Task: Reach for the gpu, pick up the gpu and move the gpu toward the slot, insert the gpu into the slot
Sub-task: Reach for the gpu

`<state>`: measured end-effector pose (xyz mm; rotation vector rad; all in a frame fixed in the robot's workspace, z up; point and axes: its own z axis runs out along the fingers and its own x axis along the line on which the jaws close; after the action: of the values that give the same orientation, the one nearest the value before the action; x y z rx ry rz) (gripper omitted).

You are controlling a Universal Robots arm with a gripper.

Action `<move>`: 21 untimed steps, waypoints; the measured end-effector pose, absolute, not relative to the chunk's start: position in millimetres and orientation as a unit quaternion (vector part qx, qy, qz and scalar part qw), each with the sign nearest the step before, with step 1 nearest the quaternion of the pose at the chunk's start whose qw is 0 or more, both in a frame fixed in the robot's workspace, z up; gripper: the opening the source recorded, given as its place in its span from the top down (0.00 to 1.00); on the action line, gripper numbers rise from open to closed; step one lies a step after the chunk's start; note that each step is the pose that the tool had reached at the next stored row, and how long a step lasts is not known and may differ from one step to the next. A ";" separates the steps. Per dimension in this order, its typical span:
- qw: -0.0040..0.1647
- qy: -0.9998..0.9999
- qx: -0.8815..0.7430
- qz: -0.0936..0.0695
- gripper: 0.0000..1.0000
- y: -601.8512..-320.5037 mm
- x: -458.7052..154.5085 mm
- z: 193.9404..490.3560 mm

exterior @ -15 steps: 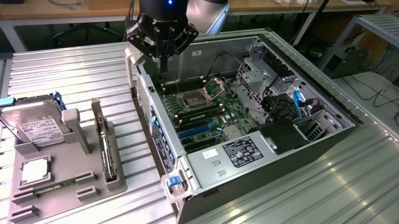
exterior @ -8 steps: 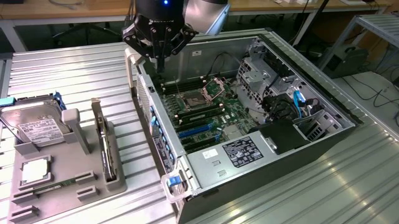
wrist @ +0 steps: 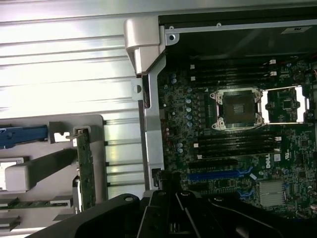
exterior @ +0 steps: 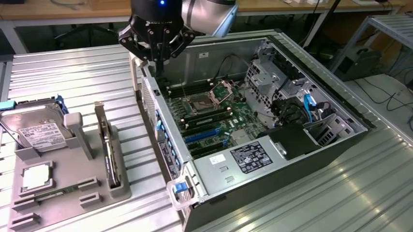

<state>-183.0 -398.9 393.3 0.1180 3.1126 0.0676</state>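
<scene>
Gripper (exterior: 158,60) hovers above the open computer case's (exterior: 213,170) side wall, fingers pinched together on nothing. Well apart from it (toward the exterior view's left), the gpu (exterior: 111,154) stands on edge in a grey holder (exterior: 61,180).

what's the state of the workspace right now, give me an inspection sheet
surface: ribbed metal table, carrying a grey holder tray and an open computer case
job's things: the gpu stands on edge in the tray, untouched; the blue slot on the motherboard is empty
clutter: hard drive and memory stick in the same tray
grippers: gripper hangs above the case wall that faces the tray, apart from the gpu
cables: blue cables inside the case; loose floor cables at the exterior view's right
surroundings: wooden desks behind the table
</scene>
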 end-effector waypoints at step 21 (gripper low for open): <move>0.013 0.999 0.038 0.022 0.89 -398.9 -211.1 393.3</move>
<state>-211.1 -398.9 393.3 0.1181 3.1126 0.0676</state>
